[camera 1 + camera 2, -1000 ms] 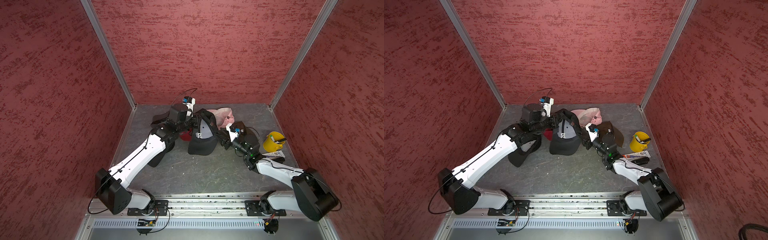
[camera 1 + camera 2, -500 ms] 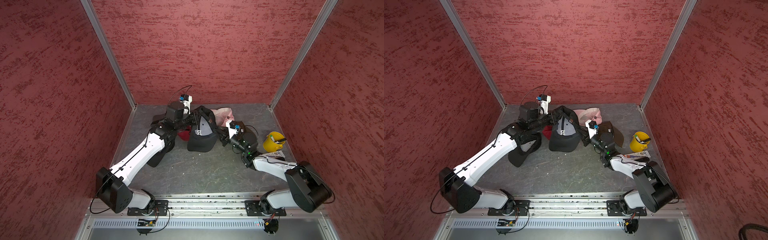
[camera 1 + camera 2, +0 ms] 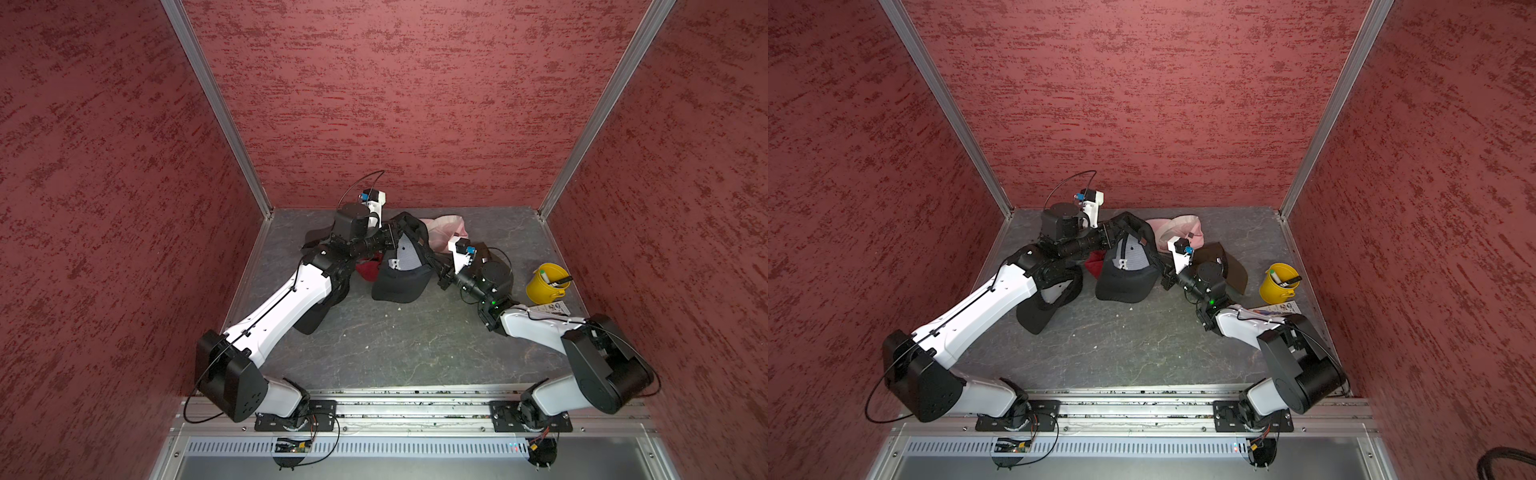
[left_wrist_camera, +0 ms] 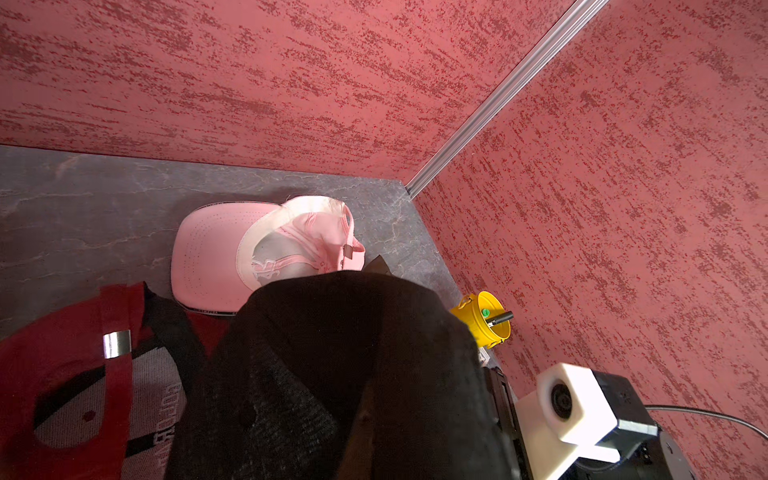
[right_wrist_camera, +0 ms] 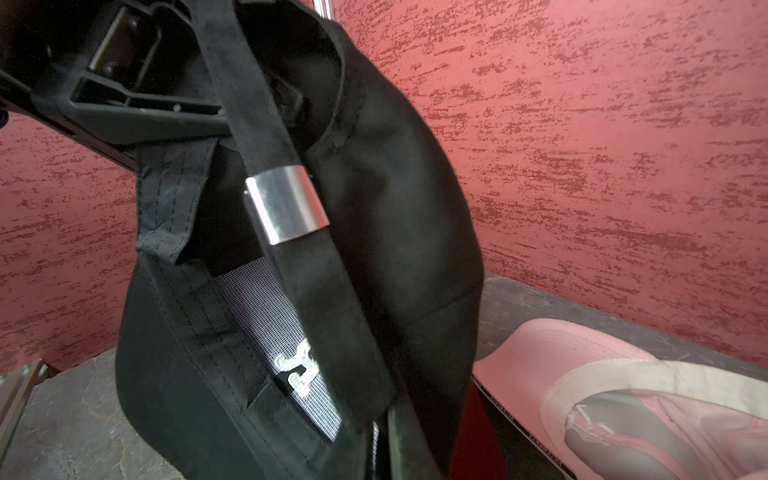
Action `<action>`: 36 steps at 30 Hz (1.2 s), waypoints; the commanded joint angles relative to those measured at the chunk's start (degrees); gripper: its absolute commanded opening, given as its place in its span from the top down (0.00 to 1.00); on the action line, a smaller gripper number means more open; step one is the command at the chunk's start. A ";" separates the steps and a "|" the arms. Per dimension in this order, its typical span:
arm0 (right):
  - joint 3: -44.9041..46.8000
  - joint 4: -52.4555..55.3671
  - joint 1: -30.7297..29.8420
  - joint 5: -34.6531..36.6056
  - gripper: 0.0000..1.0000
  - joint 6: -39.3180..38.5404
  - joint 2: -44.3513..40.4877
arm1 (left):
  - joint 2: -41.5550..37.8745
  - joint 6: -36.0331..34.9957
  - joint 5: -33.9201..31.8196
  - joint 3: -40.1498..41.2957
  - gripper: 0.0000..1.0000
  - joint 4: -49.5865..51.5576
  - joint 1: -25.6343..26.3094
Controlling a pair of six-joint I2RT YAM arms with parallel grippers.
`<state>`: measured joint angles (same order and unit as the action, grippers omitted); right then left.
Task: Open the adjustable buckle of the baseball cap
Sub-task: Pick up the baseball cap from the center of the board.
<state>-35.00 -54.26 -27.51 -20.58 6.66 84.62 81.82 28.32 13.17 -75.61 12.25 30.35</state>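
One silver buckle (image 5: 286, 203) on black cap (image 5: 415, 208), sharp by right wrist, perhaps hidden overhead.

Black baseball cap (image 3: 399, 286), silver buckle (image 5: 286, 208), grey mesh lining (image 5: 266, 316) with white embroidery (image 5: 301, 365). Pink cap (image 4: 216, 253), red cap (image 4: 62, 345), yellow bucket (image 3: 544, 284). Grey veined worktop (image 3: 395, 345); red mottled walls (image 3: 395, 104).

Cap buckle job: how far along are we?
Done: the black cap is held up, brim down, by the left gripper, which is shut on its back rim.
In hand: the right gripper is shut at the cap's back, apparently on the strap below the metal buckle.
Left: the buckle looks closed, with the strap running through it, so it is not yet opened.
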 commanded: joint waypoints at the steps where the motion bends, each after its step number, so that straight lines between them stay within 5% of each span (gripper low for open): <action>1: -0.15 -2.03 -0.50 3.25 0.96 0.13 -2.88 | -0.31 0.60 1.08 1.08 1.00 -2.50 -0.88; 8: -0.01 0.86 -0.58 5.73 0.99 0.48 -7.65 | -0.58 0.27 2.38 1.79 1.00 -1.00 -1.34; 24: -4.17 19.72 -0.75 12.22 1.00 1.74 -17.27 | -1.06 -8.39 6.66 0.10 0.45 7.30 -0.91; 36: -4.95 23.02 -0.73 13.72 1.00 0.62 -19.06 | -0.39 -21.80 6.56 -6.84 0.25 20.65 1.75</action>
<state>-37.56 -32.05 -27.68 -8.32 7.64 66.67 81.65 11.42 19.49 -80.82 29.02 31.55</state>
